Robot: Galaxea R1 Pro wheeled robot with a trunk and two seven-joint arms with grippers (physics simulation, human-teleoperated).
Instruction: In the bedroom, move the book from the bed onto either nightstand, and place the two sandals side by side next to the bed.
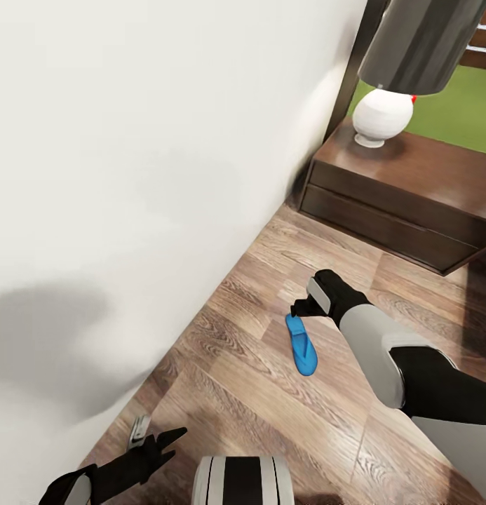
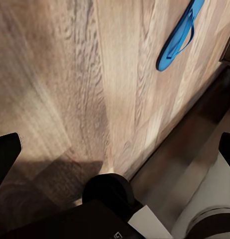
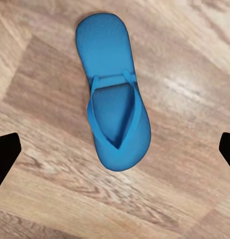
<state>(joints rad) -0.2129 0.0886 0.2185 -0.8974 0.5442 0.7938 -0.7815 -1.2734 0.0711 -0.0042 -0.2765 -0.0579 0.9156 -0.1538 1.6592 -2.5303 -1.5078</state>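
Observation:
One bright blue sandal [image 1: 301,345] lies flat on the wooden floor, strap side up. My right gripper [image 1: 299,309] hangs open just above its end nearer the nightstand. In the right wrist view the sandal [image 3: 112,99] lies straight below, between the widely spread fingertips [image 3: 5,154] of the right gripper [image 3: 115,152], untouched. The left gripper [image 1: 156,440] is low by the wall, open and holding nothing. In its wrist view, the left gripper [image 2: 115,149] faces bare floor with the sandal [image 2: 178,36] farther off. The dark nightstand [image 1: 411,182] stands beyond the sandal. The book and the bed are out of view.
A white wall [image 1: 130,175] runs along the left, close to the left arm. A lamp with a round white base [image 1: 381,116] and dark shade [image 1: 419,42] stands on the nightstand. Wooden floor [image 1: 257,407] spreads between wall and nightstand.

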